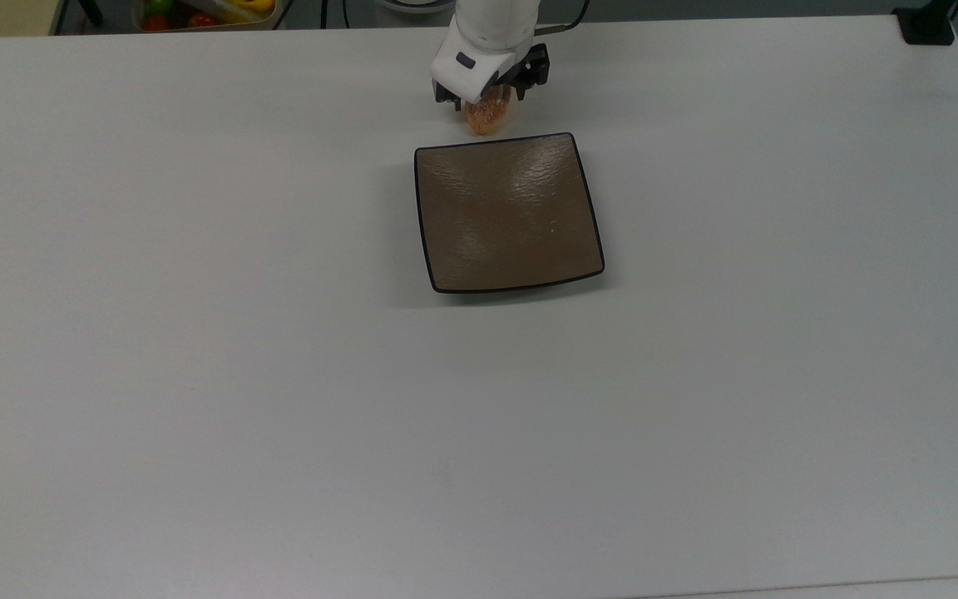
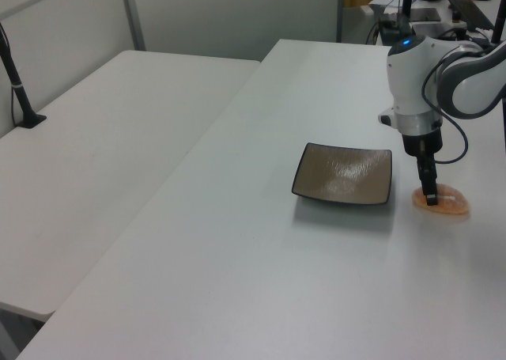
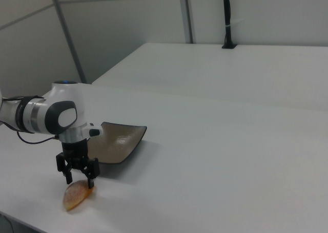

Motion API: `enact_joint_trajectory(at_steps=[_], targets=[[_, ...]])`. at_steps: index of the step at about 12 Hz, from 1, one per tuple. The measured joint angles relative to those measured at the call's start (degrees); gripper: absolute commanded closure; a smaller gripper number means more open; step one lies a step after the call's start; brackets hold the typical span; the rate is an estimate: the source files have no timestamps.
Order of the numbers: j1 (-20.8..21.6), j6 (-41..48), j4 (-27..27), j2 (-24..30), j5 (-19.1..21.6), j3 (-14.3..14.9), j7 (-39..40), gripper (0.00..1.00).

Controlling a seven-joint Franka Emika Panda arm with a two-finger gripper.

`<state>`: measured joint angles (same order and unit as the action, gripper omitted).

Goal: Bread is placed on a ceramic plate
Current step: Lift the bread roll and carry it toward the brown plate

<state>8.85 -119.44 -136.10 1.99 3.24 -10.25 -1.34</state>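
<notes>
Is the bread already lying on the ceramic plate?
No. In the top view the bread lies on the table just beyond the ceramic plate.

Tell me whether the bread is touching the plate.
Apart. In the left view a strip of white table separates the bread from the plate; the right view shows the same gap.

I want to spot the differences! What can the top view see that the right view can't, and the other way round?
The top view alone has a bin of colourful fruit at its upper edge and the ceramic plate seen square from above. The right view alone has a black pole on the far table. Both have the gripper down over the bread beside the empty plate.
</notes>
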Motion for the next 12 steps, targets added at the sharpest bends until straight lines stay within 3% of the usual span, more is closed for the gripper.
enact_joint_trajectory(at_steps=[2,3,9,12], targets=[[0.28,0.00,-0.01,-0.05,0.00,-0.07,-0.08,0.77],[0.29,0.00,0.00,-0.04,0.00,-0.07,-0.10,0.78],[0.29,0.56,0.17,1.10,0.00,-0.07,-0.16,0.78],[-0.40,4.59,2.75,5.35,0.00,-0.06,-0.16,0.78]])
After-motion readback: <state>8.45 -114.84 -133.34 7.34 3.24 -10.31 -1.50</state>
